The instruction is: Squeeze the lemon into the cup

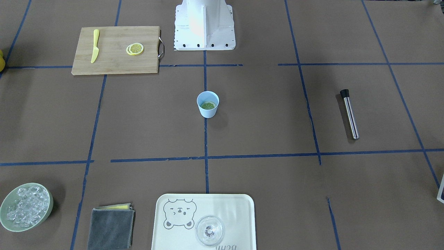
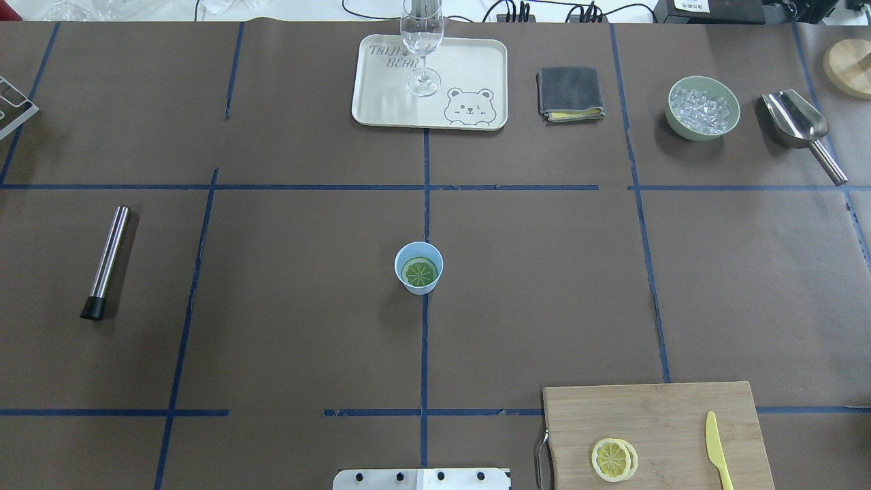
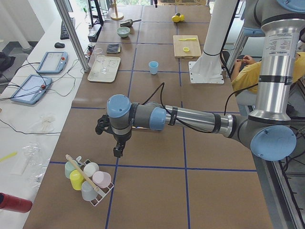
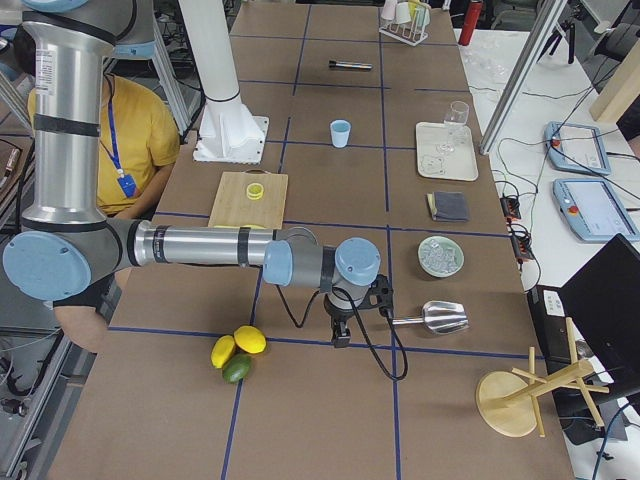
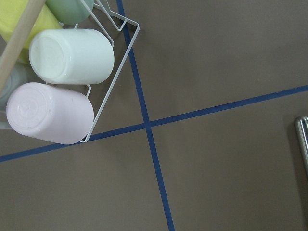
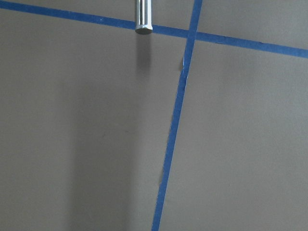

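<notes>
The light-blue cup point(image 2: 418, 267) stands upright at the table's middle, also in the front-facing view point(image 1: 208, 104). A round greenish slice point(image 2: 419, 271) lies flat inside it. Two lemon slices point(image 2: 614, 459) lie overlapped on the wooden cutting board point(image 2: 653, 422), also in the front-facing view point(image 1: 135, 49). My left gripper point(image 3: 116, 151) hangs over the table's far left end, near a cup rack; I cannot tell if it is open. My right gripper point(image 4: 341, 340) hangs over the far right end, by the scoop; I cannot tell its state. Both are far from the cup.
A yellow plastic knife point(image 2: 716, 449) lies on the board. A steel muddler point(image 2: 107, 260) lies left. A bear tray point(image 2: 381, 102) with a clear glass point(image 2: 422, 47), a grey cloth point(image 2: 570, 93), a bowl of ice point(image 2: 702, 107) and a scoop point(image 2: 799, 126) line the far edge. A cup rack point(image 3: 88, 179) stands by the left gripper.
</notes>
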Controlling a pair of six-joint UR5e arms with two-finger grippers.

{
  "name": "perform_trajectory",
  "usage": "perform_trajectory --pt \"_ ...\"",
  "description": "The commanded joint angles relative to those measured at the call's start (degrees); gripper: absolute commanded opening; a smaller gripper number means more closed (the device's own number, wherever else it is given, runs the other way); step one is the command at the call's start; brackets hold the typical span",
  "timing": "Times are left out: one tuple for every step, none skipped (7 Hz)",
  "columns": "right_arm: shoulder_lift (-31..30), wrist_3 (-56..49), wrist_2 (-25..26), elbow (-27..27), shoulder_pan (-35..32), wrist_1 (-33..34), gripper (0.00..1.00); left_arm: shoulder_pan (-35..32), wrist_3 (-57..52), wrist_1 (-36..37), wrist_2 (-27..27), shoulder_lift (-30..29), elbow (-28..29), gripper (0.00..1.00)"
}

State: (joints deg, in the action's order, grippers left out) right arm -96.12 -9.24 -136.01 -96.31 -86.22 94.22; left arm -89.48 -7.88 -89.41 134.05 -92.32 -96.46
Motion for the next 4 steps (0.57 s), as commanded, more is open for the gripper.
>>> perform_trajectory --pt "0.23 6.02 -0.3 -0.02 0.0 -0.09 1.0 -0.08 -0.12 0.11 -0.37 0.29 -0.21 1.0" --pt "0.41 7.55 -0.13 -0.19 0.08 -0.17 1.0 -0.08 -0.12 0.03 -0.37 0.64 0.31 1.0" --pt "0.49 8.79 0.13 -0.28 0.0 -0.17 1.0 -0.08 -0.03 0.03 -0.37 0.82 0.4 1.0" --pt "0.67 8.97 0.22 -0.28 0.0 -0.17 1.0 -0.17 -0.03 0.03 -0.29 0.91 0.05 1.0"
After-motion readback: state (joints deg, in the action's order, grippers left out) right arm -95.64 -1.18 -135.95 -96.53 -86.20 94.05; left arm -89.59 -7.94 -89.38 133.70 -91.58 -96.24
